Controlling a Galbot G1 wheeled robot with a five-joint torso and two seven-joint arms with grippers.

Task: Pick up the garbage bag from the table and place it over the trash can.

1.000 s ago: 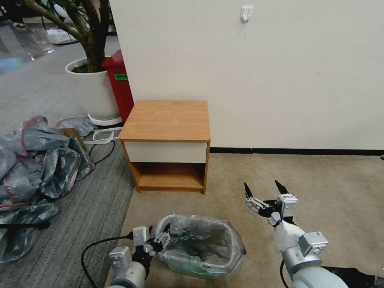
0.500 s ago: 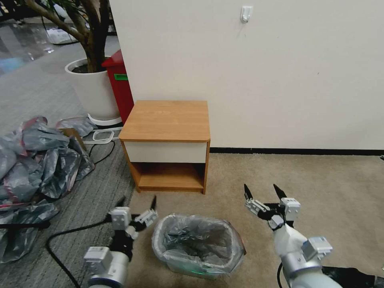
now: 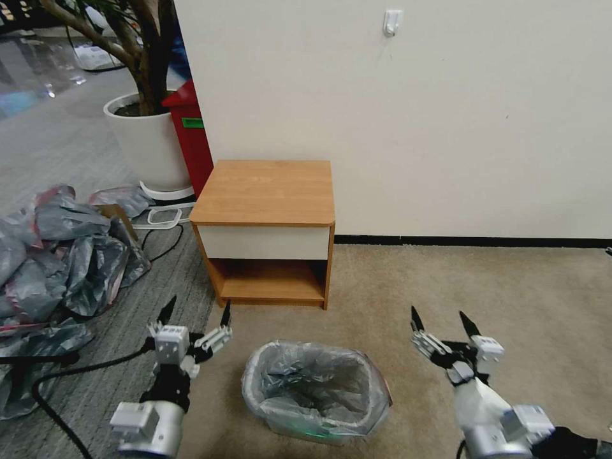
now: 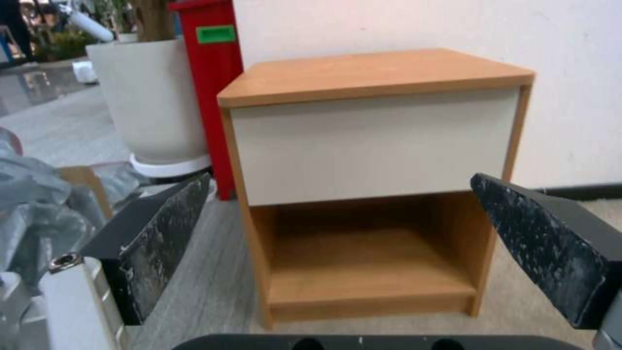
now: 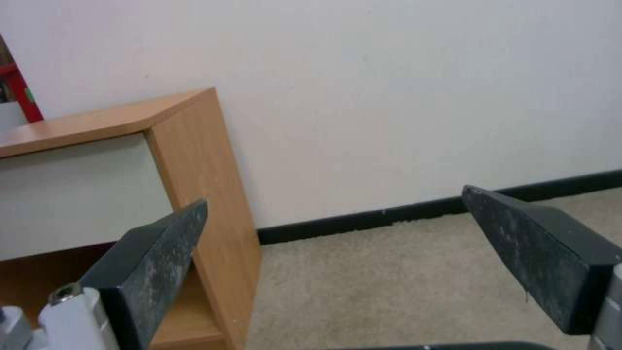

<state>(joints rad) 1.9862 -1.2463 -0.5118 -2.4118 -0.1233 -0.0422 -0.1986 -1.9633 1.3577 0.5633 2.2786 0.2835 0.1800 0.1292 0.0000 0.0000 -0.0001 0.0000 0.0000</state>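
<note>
Basically done: garbage bag [image 3: 317,377] lines trash can [image 3: 299,426], edge folded out over rim all round, so it stays put without grip. Can sits on carpet between both sets of jaws, touching neither. Left gripper [image 3: 194,324] spread wide, empty, just beside bag's left rim, clear of plastic. Right gripper [image 3: 444,323] likewise agape, empty, off to bag's right. Table [image 3: 264,191] ahead of both, top bare. Spare grey bag heap [image 3: 57,255] outboard of left jaws.
</note>
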